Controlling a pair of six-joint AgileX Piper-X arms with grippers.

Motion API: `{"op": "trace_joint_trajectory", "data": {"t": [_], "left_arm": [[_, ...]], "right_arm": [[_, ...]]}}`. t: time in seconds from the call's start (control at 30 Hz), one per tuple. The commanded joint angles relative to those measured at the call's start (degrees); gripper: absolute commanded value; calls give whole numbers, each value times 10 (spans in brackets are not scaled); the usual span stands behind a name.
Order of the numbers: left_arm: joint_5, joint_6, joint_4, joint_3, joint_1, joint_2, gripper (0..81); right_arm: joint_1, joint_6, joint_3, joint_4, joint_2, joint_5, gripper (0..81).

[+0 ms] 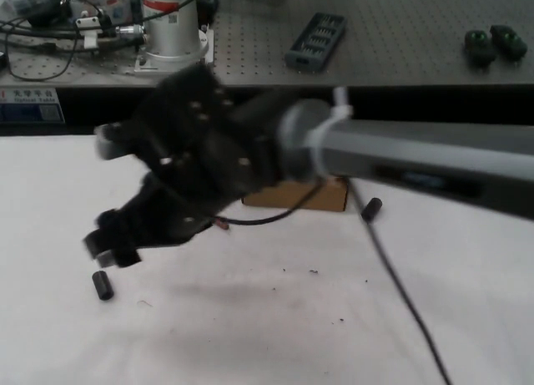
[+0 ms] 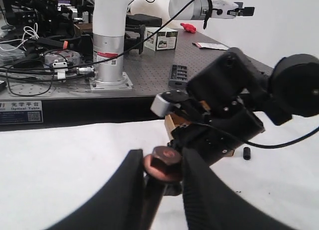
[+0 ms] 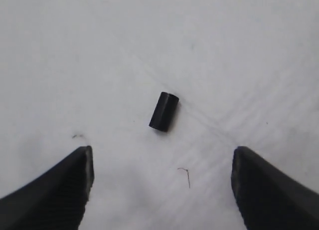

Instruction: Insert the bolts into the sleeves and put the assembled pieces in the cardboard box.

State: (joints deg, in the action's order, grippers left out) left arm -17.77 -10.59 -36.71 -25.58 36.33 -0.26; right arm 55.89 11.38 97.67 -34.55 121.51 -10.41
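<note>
On my feeds one sleeve (image 3: 164, 112) lies on the cloth (image 1: 275, 335) at the near left, below the right gripper (image 3: 162, 152) and between its spread fingers, touching neither. That arm crosses the bench from the right, in front of the cardboard box (image 1: 321, 197), which sits on the cloth at mid bench. A second sleeve (image 1: 372, 207) lies just right of the box, apart from it. My left gripper (image 2: 163, 171), on the near side of the right one, has a bolt (image 2: 163, 157) between its fingers. Behind the cloth stands the rear table (image 1: 400, 43), with a post (image 1: 171, 22) at left and a rack (image 1: 316, 39) right of it
</note>
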Motion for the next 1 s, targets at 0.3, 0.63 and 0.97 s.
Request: {"op": "trace_joint_trajectory", "data": {"t": [0.3,0.63,0.97], "left_arm": [[8,-8,4,-3,0,3,6],[31,-10,4,-3,0,3,6],[31,-10,4,-3,0,3,6]], "right_arm": [[1,-20,189,-119,153,11,565],[9,-20,268,-121,210,88,555],[20,-25,273,-141,242,152,555]]}}
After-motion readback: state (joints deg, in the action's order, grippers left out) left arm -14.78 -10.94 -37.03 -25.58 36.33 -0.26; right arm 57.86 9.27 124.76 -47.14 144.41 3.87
